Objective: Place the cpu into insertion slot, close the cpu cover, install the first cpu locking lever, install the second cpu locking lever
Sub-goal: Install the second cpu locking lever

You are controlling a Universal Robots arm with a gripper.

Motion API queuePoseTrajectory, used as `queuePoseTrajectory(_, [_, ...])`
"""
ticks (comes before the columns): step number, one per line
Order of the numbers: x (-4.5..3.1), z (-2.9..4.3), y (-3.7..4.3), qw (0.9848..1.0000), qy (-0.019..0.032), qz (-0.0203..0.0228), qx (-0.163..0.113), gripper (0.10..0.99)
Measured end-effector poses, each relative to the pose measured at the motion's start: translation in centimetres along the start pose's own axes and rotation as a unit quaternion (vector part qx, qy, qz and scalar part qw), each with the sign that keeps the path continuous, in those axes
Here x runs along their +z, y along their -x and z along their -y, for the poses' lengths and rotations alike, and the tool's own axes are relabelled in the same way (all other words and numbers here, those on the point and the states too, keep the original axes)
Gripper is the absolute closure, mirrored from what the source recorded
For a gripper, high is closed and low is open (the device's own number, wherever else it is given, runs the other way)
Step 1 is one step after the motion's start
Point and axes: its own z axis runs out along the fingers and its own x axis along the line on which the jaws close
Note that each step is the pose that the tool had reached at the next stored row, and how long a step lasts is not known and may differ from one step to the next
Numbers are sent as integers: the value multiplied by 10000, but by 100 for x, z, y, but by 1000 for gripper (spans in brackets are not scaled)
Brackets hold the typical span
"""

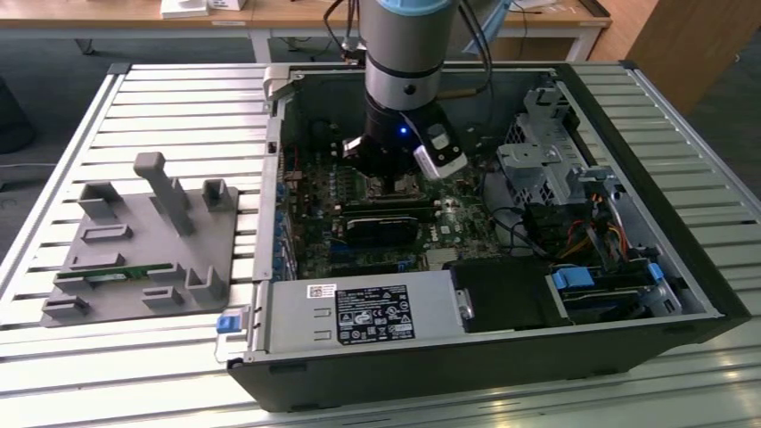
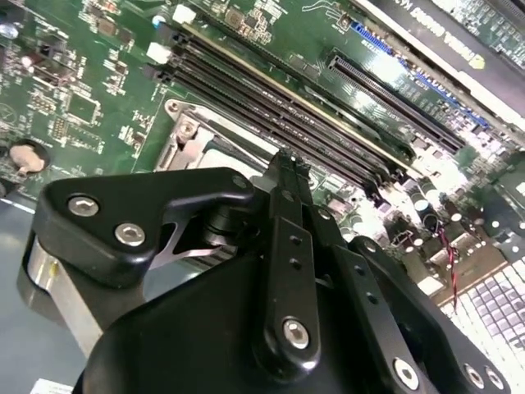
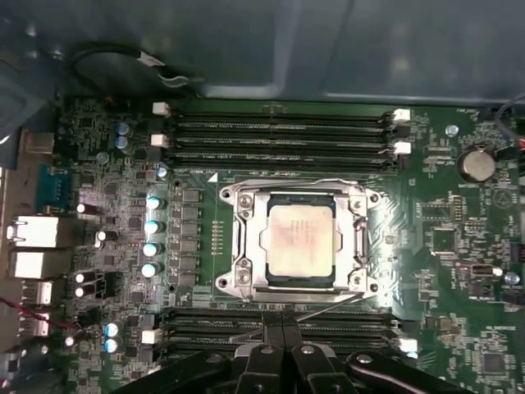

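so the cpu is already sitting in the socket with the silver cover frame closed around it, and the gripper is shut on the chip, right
Not quite. The cpu does sit in the insertion slot with the cpu cover down around it, but the gripper holds nothing. In the first wrist view its fingertips are pressed together beside the socket, over the long memory slots, apart from the chip.

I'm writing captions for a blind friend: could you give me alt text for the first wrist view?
A small square chip with a dull silver-grey metal top sits in its socket on a green circuit board, under a closed thin silver metal frame with a square cut-out. Long narrow black slots run on two sides of it, and the robot's black gripper is beside the socket.
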Motion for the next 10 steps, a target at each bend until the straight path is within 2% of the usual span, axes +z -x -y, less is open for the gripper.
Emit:
queuePoseTrajectory(4, [71, 8, -3, 10000, 1, -3, 0, 980])
queuePoseTrajectory(6, [86, 24, -6, 10000, 18, -5, 1, 980])
queuePoseTrajectory(10, [87, 60, -14, 9998, 192, -4, 2, 980])
